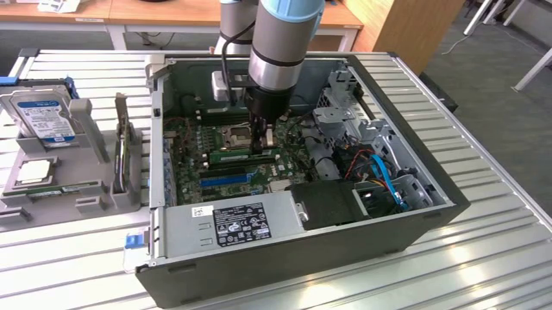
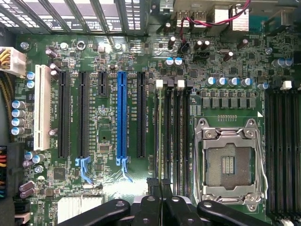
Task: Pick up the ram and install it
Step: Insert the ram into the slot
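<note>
The ram (image 1: 237, 155) is a long green stick standing on edge in a memory slot of the motherboard (image 1: 194, 145), inside the open computer case. In the wrist view the ram (image 2: 162, 132) shows edge-on as a thin greenish strip in the slot beside the empty black slots. My gripper (image 1: 262, 146) reaches straight down into the case over one end of the stick. Its black fingertips (image 2: 153, 184) are pressed together at that end of the slot, so my gripper (image 2: 159, 184) is shut. Whether they touch the stick's top edge I cannot tell.
An empty processor socket (image 2: 230, 165) lies right beside the memory slots. A power supply (image 1: 233, 223), drive cage (image 1: 345, 123) and blue cables (image 1: 384, 177) crowd the case. At the exterior view's left, a grey holder (image 1: 90, 203) carries a hard drive (image 1: 43, 119), a silver chip (image 1: 35, 171) and another green stick (image 1: 64, 189).
</note>
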Available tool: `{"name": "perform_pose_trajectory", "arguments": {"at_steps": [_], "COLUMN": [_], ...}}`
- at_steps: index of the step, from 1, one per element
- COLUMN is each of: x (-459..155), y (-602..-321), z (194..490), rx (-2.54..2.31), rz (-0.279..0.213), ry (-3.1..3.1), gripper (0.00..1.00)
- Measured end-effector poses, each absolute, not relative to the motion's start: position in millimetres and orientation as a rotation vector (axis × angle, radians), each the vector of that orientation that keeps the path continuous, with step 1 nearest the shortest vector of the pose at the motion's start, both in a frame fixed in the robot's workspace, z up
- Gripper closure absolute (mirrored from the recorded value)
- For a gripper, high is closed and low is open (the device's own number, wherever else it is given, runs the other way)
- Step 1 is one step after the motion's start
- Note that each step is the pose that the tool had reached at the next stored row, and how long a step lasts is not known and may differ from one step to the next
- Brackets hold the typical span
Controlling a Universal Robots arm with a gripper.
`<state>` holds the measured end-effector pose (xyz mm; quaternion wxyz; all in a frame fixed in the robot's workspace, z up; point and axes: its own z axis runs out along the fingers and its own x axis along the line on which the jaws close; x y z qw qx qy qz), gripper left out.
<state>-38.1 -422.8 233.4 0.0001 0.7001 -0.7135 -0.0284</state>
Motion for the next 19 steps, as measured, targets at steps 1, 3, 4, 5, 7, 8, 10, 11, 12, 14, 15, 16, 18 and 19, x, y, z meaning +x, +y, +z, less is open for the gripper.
{"name": "perform_pose_trajectory", "arguments": {"at_steps": [1,3,4,5,7,8,10,11,12,14,15,16,18,19], "x": [-38.1,-38.1,-38.1,-38.4,-39.0,-39.1,-39.1,-39.2,-39.3,-39.2,-39.2,-39.2,-39.2,-39.2], "y": [-422.8,-422.8,-422.8,-422.8,-422.7,-422.8,-422.8,-422.7,-422.1,-421.2,-421.2,-421.2,-421.2,-421.1], "z": [233.4,233.4,233.4,233.4,233.3,233.3,233.3,233.3,233.2,233.1,233.1,233.0,233.0,232.6], "rx": [2.2,2.2,2.2,2.2,2.201,2.201,2.201,2.2,2.2,2.2,2.2,2.2,2.2,2.2], "rz": [-0.089,-0.089,-0.089,-0.089,-0.089,-0.089,-0.089,-0.089,-0.089,-0.089,-0.089,-0.089,-0.089,-0.089], "ry": [-2.24,-2.24,-2.24,-2.24,-2.24,-2.24,-2.24,-2.24,-2.241,-2.24,-2.24,-2.24,-2.24,-2.24], "gripper": [0.89,0.89,0.89,0.89,0.89,0.89,0.89,0.89,0.89,0.89,0.89,0.89,0.89,0.89]}}
